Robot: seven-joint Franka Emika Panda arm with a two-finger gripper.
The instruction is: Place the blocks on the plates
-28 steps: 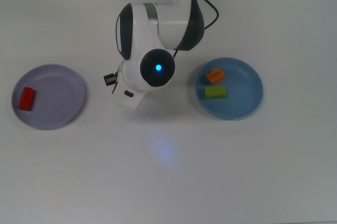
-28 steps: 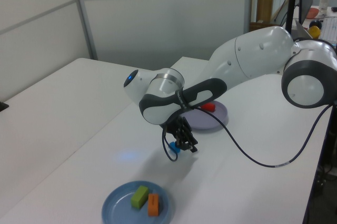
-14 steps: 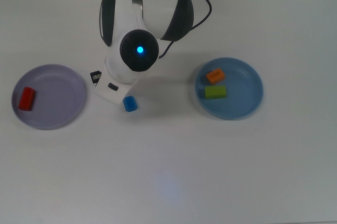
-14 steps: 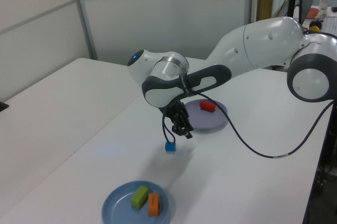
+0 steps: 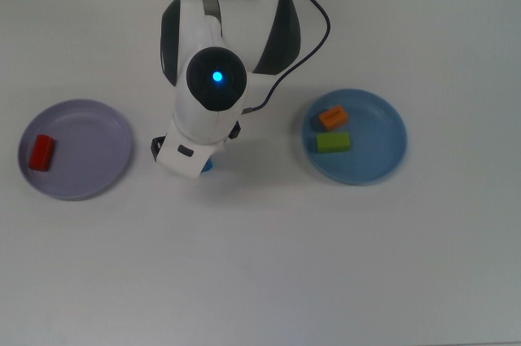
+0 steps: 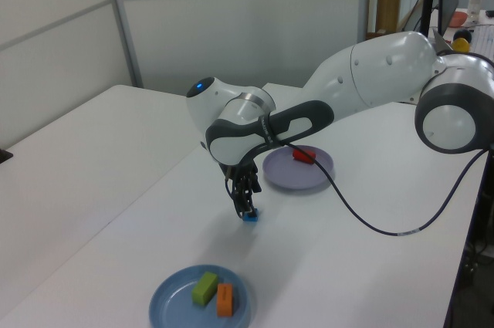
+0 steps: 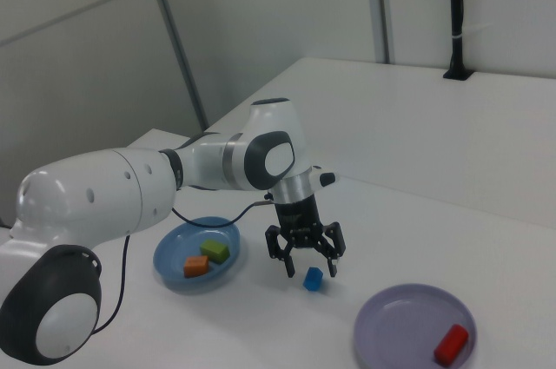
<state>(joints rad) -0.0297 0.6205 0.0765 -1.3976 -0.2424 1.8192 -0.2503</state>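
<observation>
1. The end effector (image 7: 309, 266) hangs spread wide and empty, fingers straddling the blue cube (image 7: 313, 279) on the surface (image 7: 486, 247).
2. In the top view the arm hides nearly all of the cube.
3. The red block (image 5: 41, 152) lies on the lavender plate (image 5: 89, 175); the orange block (image 5: 333, 117) and green block (image 5: 333, 142) lie on the blue plate (image 5: 378, 159).

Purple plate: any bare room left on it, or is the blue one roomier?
The purple plate holds only the red block near its rim on the top view's left; the rest is bare. The blue plate is more crowded: orange block and green block fill its side on the top view's left.
</observation>
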